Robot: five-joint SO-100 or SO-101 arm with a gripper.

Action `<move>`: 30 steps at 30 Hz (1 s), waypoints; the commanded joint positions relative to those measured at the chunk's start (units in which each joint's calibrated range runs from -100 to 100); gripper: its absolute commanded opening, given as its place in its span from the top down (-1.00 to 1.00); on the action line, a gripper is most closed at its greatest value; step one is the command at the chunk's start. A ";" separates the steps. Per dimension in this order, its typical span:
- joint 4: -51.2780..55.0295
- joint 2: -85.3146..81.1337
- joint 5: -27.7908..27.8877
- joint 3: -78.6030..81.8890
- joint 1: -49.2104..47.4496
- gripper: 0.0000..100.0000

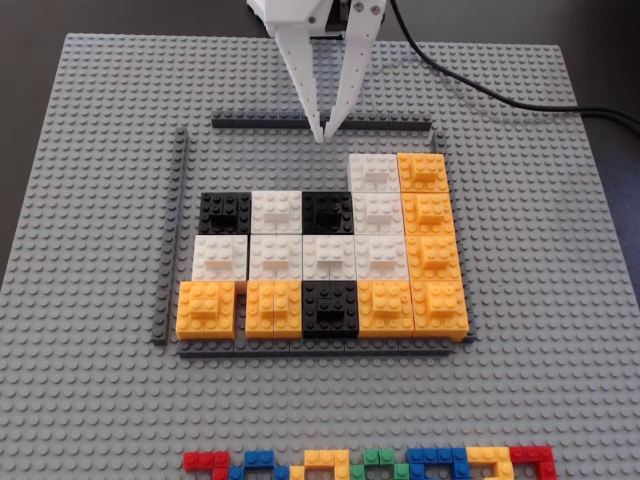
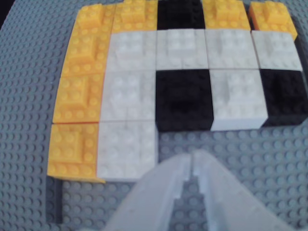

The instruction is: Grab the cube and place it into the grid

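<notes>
The grid of black, white and orange blocks sits inside thin dark grey strips [image 1: 172, 235] in the fixed view. A white cube [image 1: 374, 172] stands alone in the grid's far row, beside an orange block [image 1: 422, 171]. The rest of that row shows bare baseplate. My gripper [image 1: 325, 135] is shut and holds nothing, its tips at the far strip [image 1: 250, 122], just left of and behind the cube. In the wrist view the shut gripper [image 2: 192, 156] hovers over bare studs, right of the white cube [image 2: 127, 149].
The large light grey baseplate [image 1: 90, 180] carries everything. A row of small multicoloured bricks [image 1: 370, 463] lies at its near edge. A black cable [image 1: 520, 100] runs off to the right behind the arm.
</notes>
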 commanded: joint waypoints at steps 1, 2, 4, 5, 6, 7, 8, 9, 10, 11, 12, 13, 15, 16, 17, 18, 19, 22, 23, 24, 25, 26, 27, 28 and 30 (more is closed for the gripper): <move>0.12 -2.04 0.15 0.53 -0.67 1.00; 0.12 -2.04 0.05 0.53 -0.67 1.00; 0.21 -2.04 -0.10 0.53 -0.67 1.00; 0.26 -2.04 -0.10 0.53 -0.67 1.00; 0.31 -2.04 -0.10 0.53 -0.67 1.00; 0.36 -2.04 -0.10 0.53 -0.67 1.00; 0.41 -2.04 -0.10 0.53 -0.67 1.00; 0.51 -2.04 -0.10 0.53 -0.67 1.00; 0.56 -2.04 -0.10 0.53 -0.67 1.00; 0.61 -2.04 -0.15 0.53 -0.67 1.00; 0.65 -2.04 -0.15 0.53 -0.67 1.00; 0.65 -2.04 -0.15 0.53 -0.67 1.00; 0.65 -2.04 -0.10 0.53 -0.67 1.00; 0.65 -2.04 -0.05 0.53 -0.67 1.00; 0.65 -2.04 -0.05 0.53 -0.67 1.00; 0.65 -2.04 -0.05 0.53 -0.67 1.00; 0.65 -2.04 -0.05 0.53 -0.67 1.00; 0.70 -2.04 -0.05 0.53 -0.67 1.00; 0.65 -2.04 -0.05 0.53 -0.67 1.00; 0.65 -2.04 -0.05 0.53 -0.67 1.00; 0.65 -2.04 -0.05 0.53 -0.67 1.00; 0.65 -2.04 -0.05 0.53 -0.67 1.00; 0.65 -2.04 0.00 0.53 -0.67 1.00; 0.65 -2.04 0.00 0.53 -0.67 1.00; 0.65 -2.04 0.00 0.53 -0.67 1.00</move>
